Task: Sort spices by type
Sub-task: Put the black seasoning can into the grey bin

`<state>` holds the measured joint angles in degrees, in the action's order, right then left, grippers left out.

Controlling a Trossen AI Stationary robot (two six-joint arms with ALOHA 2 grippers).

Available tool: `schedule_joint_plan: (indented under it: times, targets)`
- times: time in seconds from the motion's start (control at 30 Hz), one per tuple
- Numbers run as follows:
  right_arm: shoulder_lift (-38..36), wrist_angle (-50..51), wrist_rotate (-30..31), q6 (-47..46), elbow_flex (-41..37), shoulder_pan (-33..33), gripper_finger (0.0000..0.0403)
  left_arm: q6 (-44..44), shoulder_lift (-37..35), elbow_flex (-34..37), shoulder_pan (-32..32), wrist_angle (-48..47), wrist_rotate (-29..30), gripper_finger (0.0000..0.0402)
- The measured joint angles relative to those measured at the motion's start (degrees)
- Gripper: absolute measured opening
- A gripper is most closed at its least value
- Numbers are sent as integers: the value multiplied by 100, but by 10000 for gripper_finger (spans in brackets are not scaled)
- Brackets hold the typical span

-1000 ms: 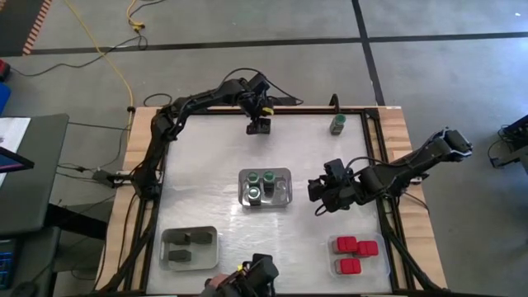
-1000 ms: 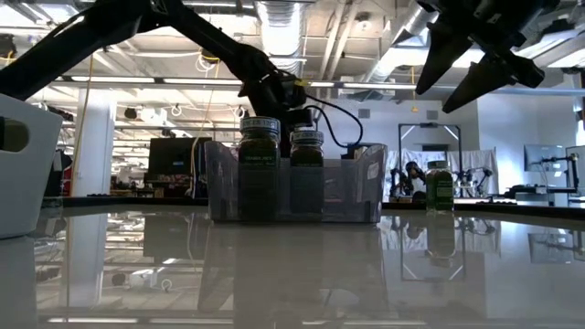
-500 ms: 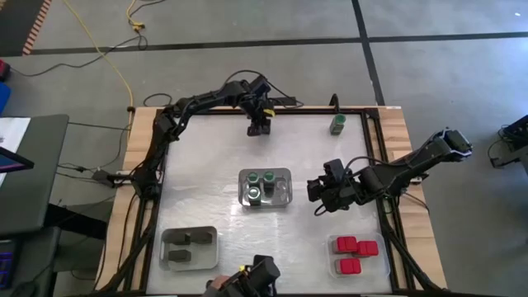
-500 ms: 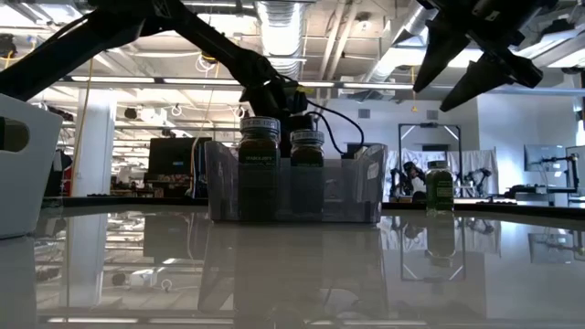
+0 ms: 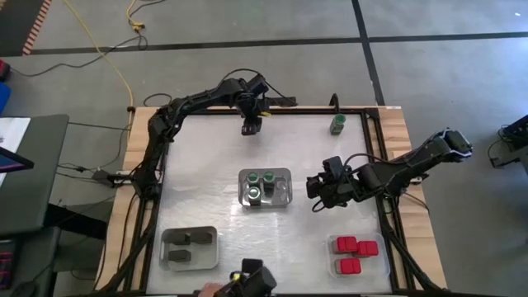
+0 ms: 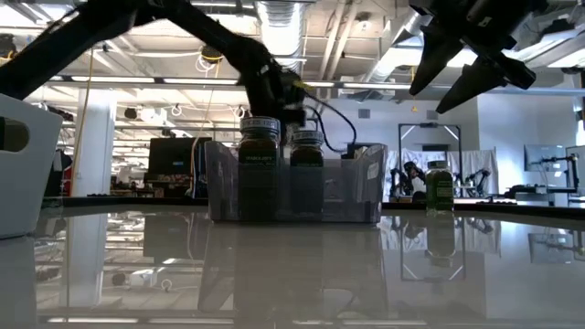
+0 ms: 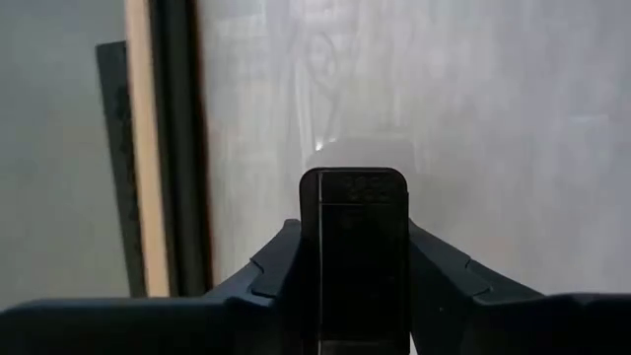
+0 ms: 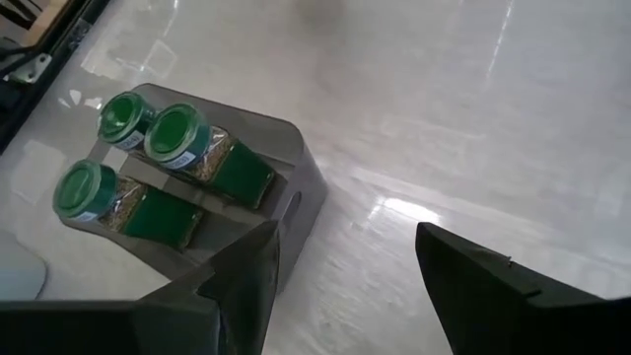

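- Since the earlier frame the left hand [image 5: 251, 125] has pulled a little to the left and pressed its fingers [image 7: 266, 276] together on a dark box [image 7: 354, 247]; the right hand has barely moved.
- Desk: a pale, glossy top in a wooden frame with dark rails, carrying three trays that stand well apart.
- Left arm reaches along the far edge; its hand pinches the dark box, which stands upright between the fingers in the wrist view. Whether the box touches the desk cannot be told.
- Right arm comes in from the right side; the right hand [image 5: 322, 191] hangs above the desk just right of the middle tray, fingers [image 8: 483, 286] spread and holding nothing.
- Middle tray [image 5: 284, 176], clear: three green-lidded jars [image 5: 261, 186] upright, close together.
- Near-left tray [image 5: 167, 238], grey: a few dark boxes [image 5: 188, 248] lying inside.
- Near-right tray [image 5: 379, 262], clear: three red-topped boxes [image 5: 353, 251], two side by side and one nearer the front edge.
- One lone green jar [image 5: 337, 124] stands upright near the far right corner, apart from all trays.
- At the near edge a dark device [image 5: 256, 280] with yellow cable shows, with part of a person's hand [image 5: 210, 291] beside it.
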<state>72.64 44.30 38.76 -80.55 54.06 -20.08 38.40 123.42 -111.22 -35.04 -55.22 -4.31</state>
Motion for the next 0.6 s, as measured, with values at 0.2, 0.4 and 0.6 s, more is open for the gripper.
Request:
schedule_joint_plan:
  times: [0.2, 0.4, 0.6]
  targets:
    - [0, 21, 3, 188, 0, -6, 264, -993, -941, 0, 287, -821, 147, 121]
    - [0, 21, -95, 754, 0, -6, 264, -2124, -2241, -2, 863, -1215, 202, 121]
    - [0, 0, -564, 1352, 0, -7, 264, -3485, -3326, -2, 2081, -2050, 922, 121]
